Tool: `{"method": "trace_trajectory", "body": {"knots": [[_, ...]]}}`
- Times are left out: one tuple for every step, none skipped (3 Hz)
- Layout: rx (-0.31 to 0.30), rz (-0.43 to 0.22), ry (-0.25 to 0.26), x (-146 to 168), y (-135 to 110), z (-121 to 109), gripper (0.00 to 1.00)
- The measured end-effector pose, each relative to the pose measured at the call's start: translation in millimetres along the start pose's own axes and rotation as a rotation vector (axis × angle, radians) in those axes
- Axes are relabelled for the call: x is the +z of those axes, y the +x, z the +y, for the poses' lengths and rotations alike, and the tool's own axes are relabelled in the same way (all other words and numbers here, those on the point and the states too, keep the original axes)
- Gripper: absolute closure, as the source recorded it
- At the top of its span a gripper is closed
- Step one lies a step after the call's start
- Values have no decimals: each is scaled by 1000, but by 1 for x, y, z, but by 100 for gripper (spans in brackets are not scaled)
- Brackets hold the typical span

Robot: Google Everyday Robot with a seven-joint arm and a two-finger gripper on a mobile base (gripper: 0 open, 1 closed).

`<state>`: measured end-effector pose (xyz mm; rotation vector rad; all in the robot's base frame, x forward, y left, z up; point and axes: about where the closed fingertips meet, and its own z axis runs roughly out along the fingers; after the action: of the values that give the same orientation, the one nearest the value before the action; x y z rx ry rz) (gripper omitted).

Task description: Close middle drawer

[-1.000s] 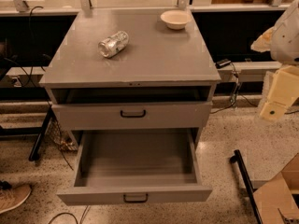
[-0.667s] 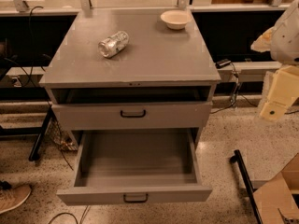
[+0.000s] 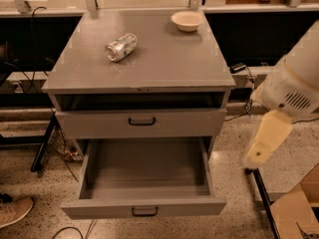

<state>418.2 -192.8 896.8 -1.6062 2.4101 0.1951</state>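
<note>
The middle drawer (image 3: pixel 144 183) is pulled far out of the grey cabinet. Its long deep tray is empty, and its low front panel carries a small black bar handle (image 3: pixel 144 211). Above it, the taller drawer front (image 3: pixel 142 122) with a black handle is pushed in. Only my gripper shows, at the right of the cabinet: a white housing (image 3: pixel 294 88) and cream fingers (image 3: pixel 264 143) hanging down beside the open drawer's right side, apart from it.
A crushed can (image 3: pixel 121 47) lies on the cabinet top (image 3: pixel 164 63), and a white bowl (image 3: pixel 187 20) stands at its back right. A cardboard box (image 3: pixel 299 208) and a black bar (image 3: pixel 259 193) are on the floor at the right. A shoe (image 3: pixel 14 210) is at the lower left.
The cream fingers of my gripper have swung down and to the left, closer to the open drawer's right side. The drawers have not moved.
</note>
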Motion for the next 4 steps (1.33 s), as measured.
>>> {"method": "trace_trajectory", "body": {"knots": [[111,-70,-153,89,3,43,0],[126,-72,-154,93,6,42,0],[169,-75,-158,105,16,39,0],[312,-105,-176,150,56,35,0]]}}
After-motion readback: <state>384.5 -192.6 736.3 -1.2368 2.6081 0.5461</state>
